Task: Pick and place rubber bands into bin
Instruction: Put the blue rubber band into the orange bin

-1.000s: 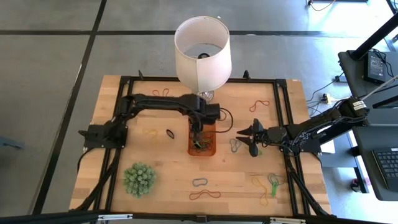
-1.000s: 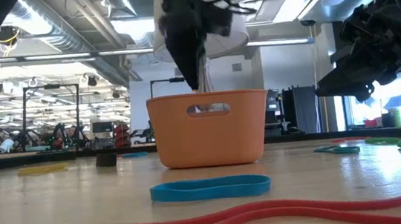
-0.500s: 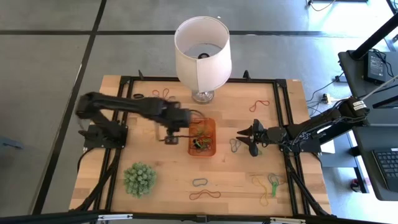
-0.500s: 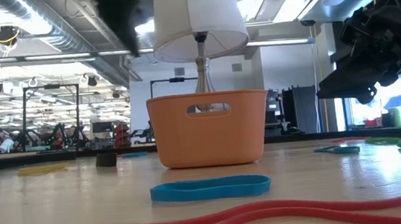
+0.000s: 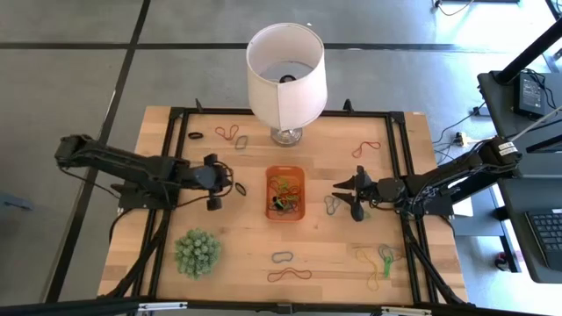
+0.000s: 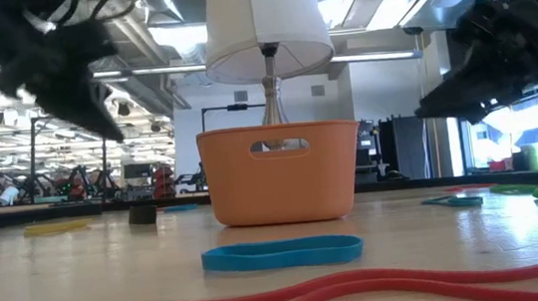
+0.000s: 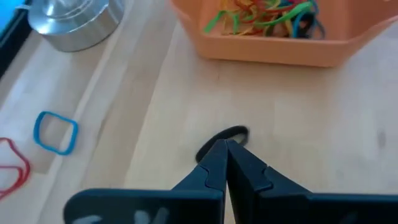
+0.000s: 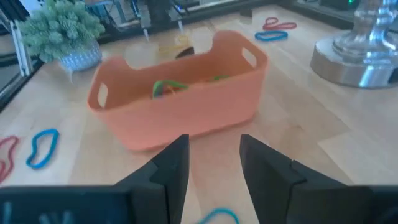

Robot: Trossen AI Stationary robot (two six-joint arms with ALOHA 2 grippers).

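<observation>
The rubber bands are thin, soft loops — almost weightless, floppy, a little grippy — so in my judgement each is best pinched across one strand where it lies flat on the wood, with the fingertips pressed right down to the surface, since there is no height to catch. The black rubber band (image 7: 224, 139) lies on the pale wooden table (image 5: 228, 263) just beyond the tips of the left gripper (image 7: 225, 147), whose fingers are pressed together with nothing visibly between them; in the high view it sits at about 9 o'clock from the orange bin (image 5: 285, 194). That bin is smooth moulded plastic with rounded corners and already holds a tangle of green, yellow and red bands. The right gripper (image 5: 355, 195) waits at 3 o'clock of the bin, fingers apart — a grey-green band (image 5: 332, 204) lies just beside it. More bands lie scattered toward 2, 4, 6 and 11 o'clock.
</observation>
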